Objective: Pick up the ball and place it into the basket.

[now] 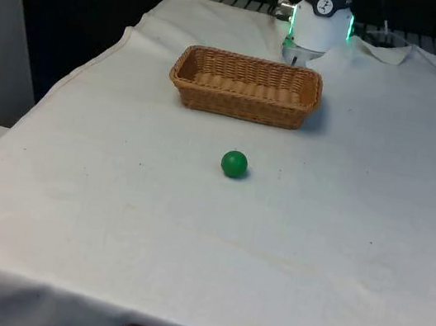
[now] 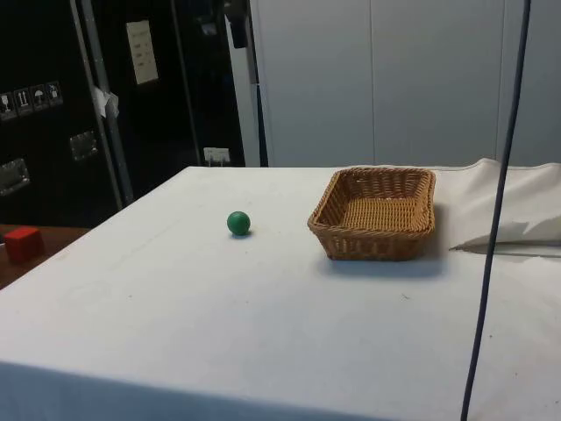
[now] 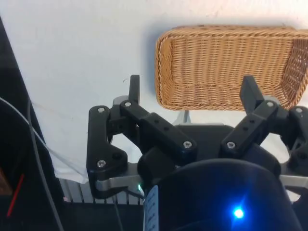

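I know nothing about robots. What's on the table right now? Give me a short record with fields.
ball: green ball, resting on the white cloth, apart from the basket
basket: wicker basket, nothing inside it, standing between ball and robot
hand: black two-finger hand, fingers spread open, holding nothing, high above the cloth and the basket
progress: ball not yet picked up

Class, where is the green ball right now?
In the front view, the green ball lies on the white cloth, apart from the wicker basket and nearer the camera.
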